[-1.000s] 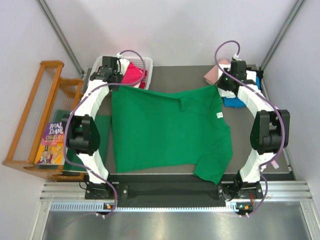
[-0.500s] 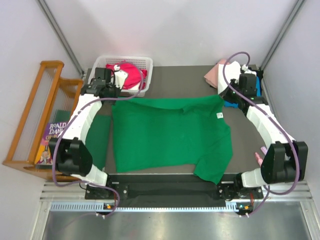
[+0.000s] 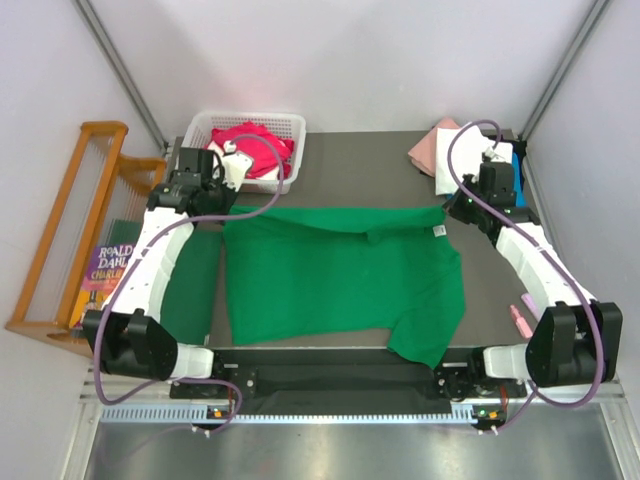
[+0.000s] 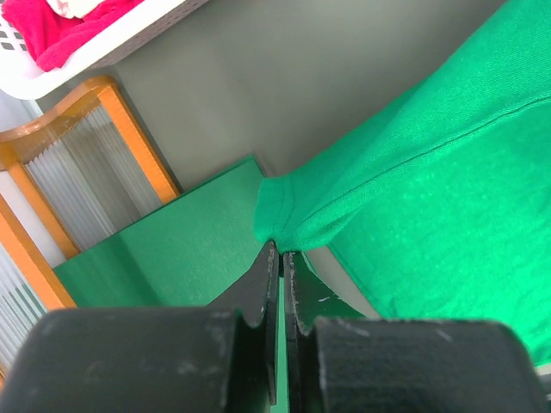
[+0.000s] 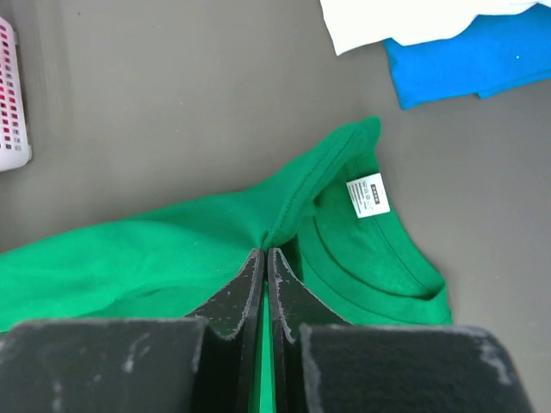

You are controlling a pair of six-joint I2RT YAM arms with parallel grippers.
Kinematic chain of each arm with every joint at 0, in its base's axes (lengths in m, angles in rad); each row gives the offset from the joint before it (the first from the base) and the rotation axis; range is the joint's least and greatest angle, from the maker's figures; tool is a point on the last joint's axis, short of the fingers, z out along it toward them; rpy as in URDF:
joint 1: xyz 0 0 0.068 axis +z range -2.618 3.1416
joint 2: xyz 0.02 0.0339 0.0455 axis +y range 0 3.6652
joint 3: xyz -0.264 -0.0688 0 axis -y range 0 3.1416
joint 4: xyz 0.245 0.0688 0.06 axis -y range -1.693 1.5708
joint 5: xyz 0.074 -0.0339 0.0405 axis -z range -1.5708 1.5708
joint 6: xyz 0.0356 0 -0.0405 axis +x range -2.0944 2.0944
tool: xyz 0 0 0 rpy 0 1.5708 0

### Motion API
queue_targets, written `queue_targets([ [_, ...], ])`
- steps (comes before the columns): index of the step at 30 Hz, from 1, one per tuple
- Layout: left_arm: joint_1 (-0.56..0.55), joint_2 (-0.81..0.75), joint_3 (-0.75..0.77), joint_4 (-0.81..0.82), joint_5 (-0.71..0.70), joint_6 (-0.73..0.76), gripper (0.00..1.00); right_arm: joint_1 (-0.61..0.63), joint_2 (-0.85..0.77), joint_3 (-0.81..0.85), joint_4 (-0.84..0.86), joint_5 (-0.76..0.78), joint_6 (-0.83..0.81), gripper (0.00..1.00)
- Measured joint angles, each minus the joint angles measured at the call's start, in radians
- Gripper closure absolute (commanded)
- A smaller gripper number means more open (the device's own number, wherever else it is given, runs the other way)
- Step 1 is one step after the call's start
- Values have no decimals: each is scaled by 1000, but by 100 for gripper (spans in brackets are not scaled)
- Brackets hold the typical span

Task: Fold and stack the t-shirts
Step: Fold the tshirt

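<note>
A bright green t-shirt [image 3: 340,275] lies spread on the dark table, with its white neck label [image 3: 438,231] at the right. My left gripper [image 3: 222,207] is shut on the shirt's far left corner [image 4: 284,215]. My right gripper [image 3: 447,207] is shut on the far right edge [image 5: 293,211], next to the collar and label [image 5: 368,194]. A red/magenta tee [image 3: 245,148] sits in the white basket [image 3: 290,125]. Pink [image 3: 425,150], white [image 3: 455,160] and blue [image 3: 515,165] tees lie at the far right; the white [image 5: 405,17] and blue [image 5: 465,60] ones also show in the right wrist view.
A darker green mat [image 3: 195,280] lies left of the shirt, also in the left wrist view [image 4: 172,249]. A wooden rack [image 3: 70,230] with a book [image 3: 105,280] stands at the left. A small pink object [image 3: 521,320] lies near the right table edge.
Both grippers have pulled the shirt's far edge toward the near side, and the fold has come forward. The basket and the stacked tees at the back are now uncovered.
</note>
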State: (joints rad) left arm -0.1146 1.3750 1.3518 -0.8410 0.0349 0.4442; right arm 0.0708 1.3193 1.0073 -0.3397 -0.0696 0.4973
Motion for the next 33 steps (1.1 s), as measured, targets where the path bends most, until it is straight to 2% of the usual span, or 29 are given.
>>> queue_targets([
  [5, 0, -13, -2, -11, 7, 1, 100, 0, -61, 0, -39, -11, 0, 100],
  [12, 0, -94, -67, -19, 24, 3, 100, 0, -251, -45, -29, -10, -8, 100],
  [14, 0, -101, -86, -18, 25, 4, 100, 0, -214, -39, -5, -10, -11, 100],
  [19, 0, -64, -134, -13, 18, 4, 100, -1, 60, -4, 28, -10, -11, 100],
  [23, 0, -31, -220, 26, -17, 11, 100, -1, 210, -4, 13, -6, -11, 100],
  [29, 0, 93, -243, 41, -78, 6, 100, -1, 225, -1, 10, -6, -11, 100],
  [33, 0, 129, -227, 23, -63, -12, 100, -1, 150, -11, 1, -7, -12, 100],
])
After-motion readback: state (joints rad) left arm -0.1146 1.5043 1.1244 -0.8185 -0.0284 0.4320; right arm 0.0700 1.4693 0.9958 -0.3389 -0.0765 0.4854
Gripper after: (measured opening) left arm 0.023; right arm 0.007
